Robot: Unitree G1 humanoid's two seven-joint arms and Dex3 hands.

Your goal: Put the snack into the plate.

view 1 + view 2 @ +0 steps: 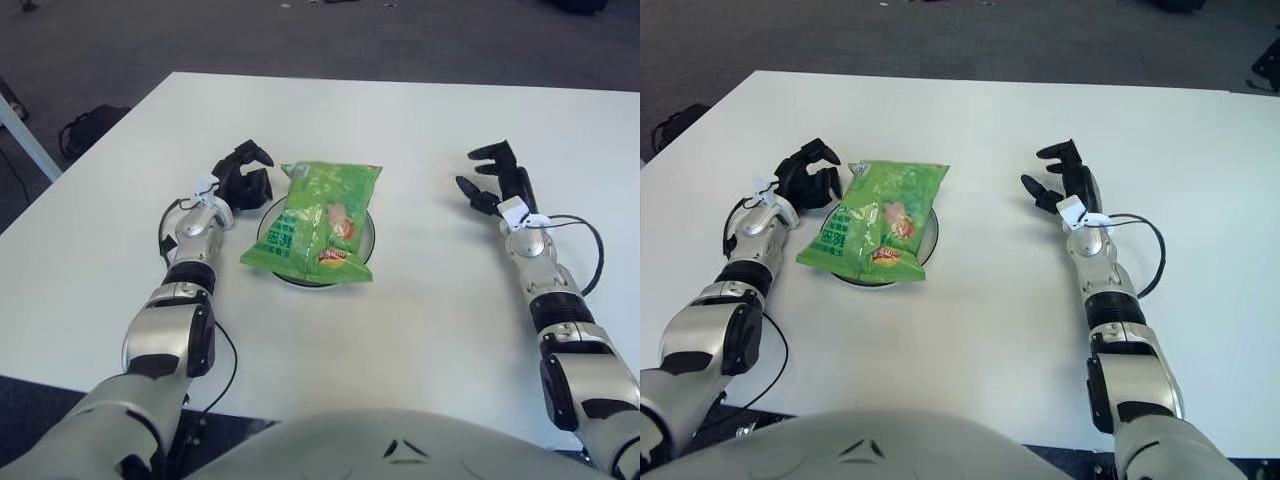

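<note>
A green snack bag point(318, 221) lies flat on a small dark-rimmed plate point(368, 243) near the middle of the white table; it covers most of the plate. My left hand point(243, 178) is just left of the bag's top corner, fingers loosely curled and holding nothing, close to the bag but apart from it. My right hand point(497, 180) is well to the right of the plate, fingers spread and empty.
The white table point(420, 320) extends around the plate. A dark bag point(88, 126) sits on the floor beyond the table's left edge. Cables run along both forearms.
</note>
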